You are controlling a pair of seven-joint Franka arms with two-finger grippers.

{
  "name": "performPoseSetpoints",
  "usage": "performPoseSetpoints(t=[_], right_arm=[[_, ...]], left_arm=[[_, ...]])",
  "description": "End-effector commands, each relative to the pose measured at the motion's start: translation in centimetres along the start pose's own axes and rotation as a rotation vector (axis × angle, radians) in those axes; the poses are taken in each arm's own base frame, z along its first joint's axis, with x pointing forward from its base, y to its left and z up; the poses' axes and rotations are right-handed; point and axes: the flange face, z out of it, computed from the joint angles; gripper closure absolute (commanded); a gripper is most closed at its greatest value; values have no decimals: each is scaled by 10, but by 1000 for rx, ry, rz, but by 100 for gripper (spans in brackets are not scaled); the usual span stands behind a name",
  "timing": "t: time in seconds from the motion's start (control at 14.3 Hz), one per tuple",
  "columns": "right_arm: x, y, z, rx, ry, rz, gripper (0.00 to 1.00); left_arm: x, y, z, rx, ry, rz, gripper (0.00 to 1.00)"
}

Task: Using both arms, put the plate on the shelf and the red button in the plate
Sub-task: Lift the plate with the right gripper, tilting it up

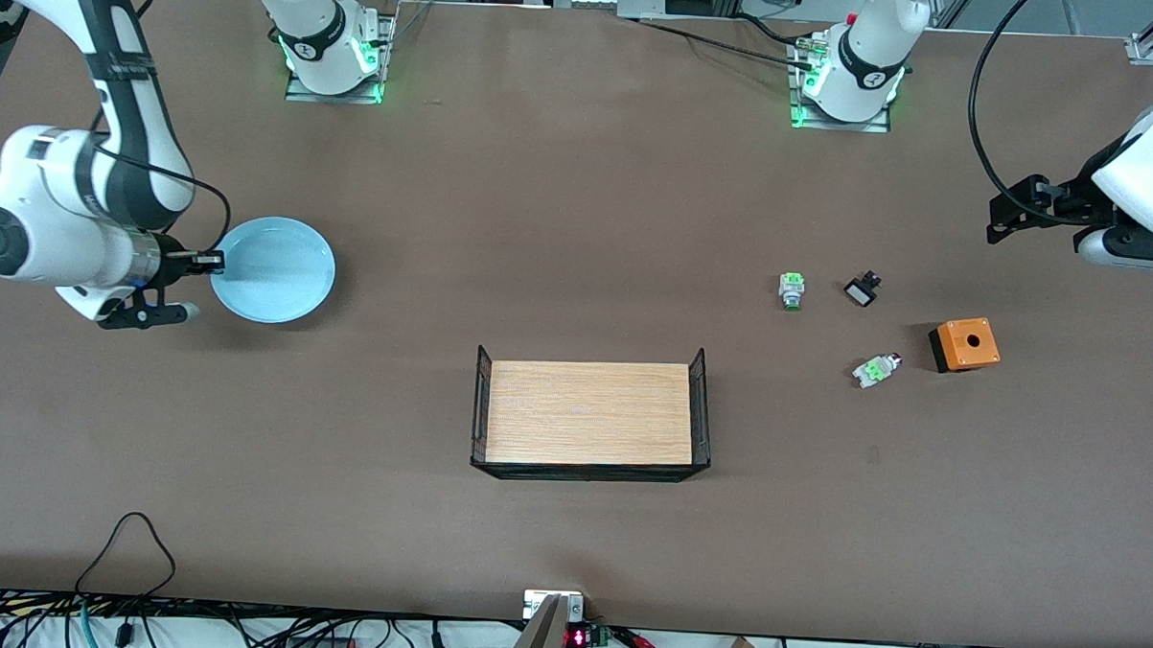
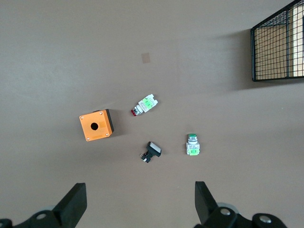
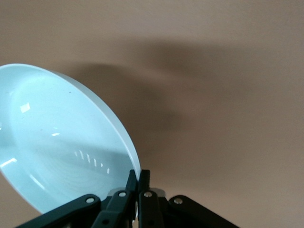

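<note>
Jaws pinching plate (image 3: 61, 142) rim

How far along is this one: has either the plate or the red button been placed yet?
Nothing is placed yet. In hand: the right gripper is shut on the rim of the plate, at the right arm's end of the table. Left to do: the red button lies untouched on the table beside the orange box, and the left gripper hangs open over the switches. The tray mid-table holds nothing.

Front camera looks down high over the whole table (image 1: 580, 219); the left wrist view shares its orange box (image 1: 964, 344); the right wrist view hugs the plate (image 3: 61, 142).
</note>
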Motion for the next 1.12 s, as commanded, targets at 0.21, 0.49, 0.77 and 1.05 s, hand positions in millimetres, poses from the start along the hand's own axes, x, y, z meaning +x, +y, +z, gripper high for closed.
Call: performPoseSetpoints(t=[0.21,0.49,0.77,1.05], right_arm=[[-7,-78,-86,124,-19,218,100],[-17,-169,-123,166,-27,421,100],[-27,-227,-147,264,-57,583,100],[-33,-278,-148,249,-64,685,100]], left_arm=[[3,-3,-5,19,-5,9,0],[3,-3,-5,19,-5,9,0],[3,-4,-5,19,-5,8,0],[3,-3,-5,19,-5,9,0]])
